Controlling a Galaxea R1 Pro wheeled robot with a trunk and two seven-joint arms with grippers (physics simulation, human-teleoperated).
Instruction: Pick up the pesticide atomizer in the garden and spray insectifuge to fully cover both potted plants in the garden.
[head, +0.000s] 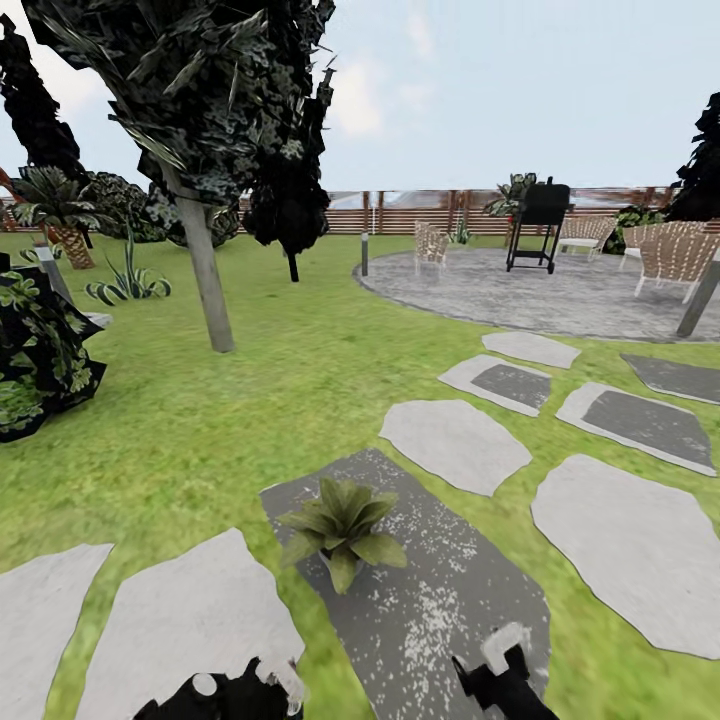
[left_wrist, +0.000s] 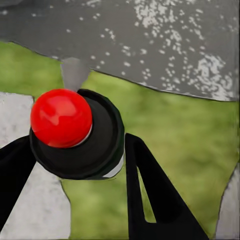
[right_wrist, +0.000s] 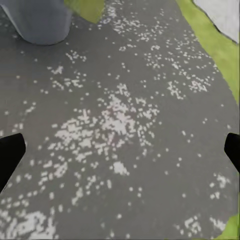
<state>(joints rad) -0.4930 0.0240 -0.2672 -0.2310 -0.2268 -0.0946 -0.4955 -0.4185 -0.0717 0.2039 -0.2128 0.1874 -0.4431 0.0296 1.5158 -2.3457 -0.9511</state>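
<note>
A potted plant, a low rosette of pointed olive-green leaves, sits on a dark speckled stepping slab in the garden's lawn, directly ahead of the robot. The left claw is pinching the pesticide atomizer, its black fingers pressed against either side of the dark bottle, whose glossy red top faces the wrist camera; grass, a pale slab and the edge of the dark slab lie beyond it. In the head view the left claw appears at the bottom edge over a pale slab, though the bottle itself is hard to pick out there against the black arm. The right claw hangs over the near end of the dark slab, and in its wrist view its fingertips stand wide apart at the frame's two sides with nothing between them but the white-flecked slab surface. More grey slabs lead across the grass toward a round paved patio with a black grill and wicker chairs, backed by a brown slatted fence. A dark tree rises to the left, with a striped agave behind it.
</note>
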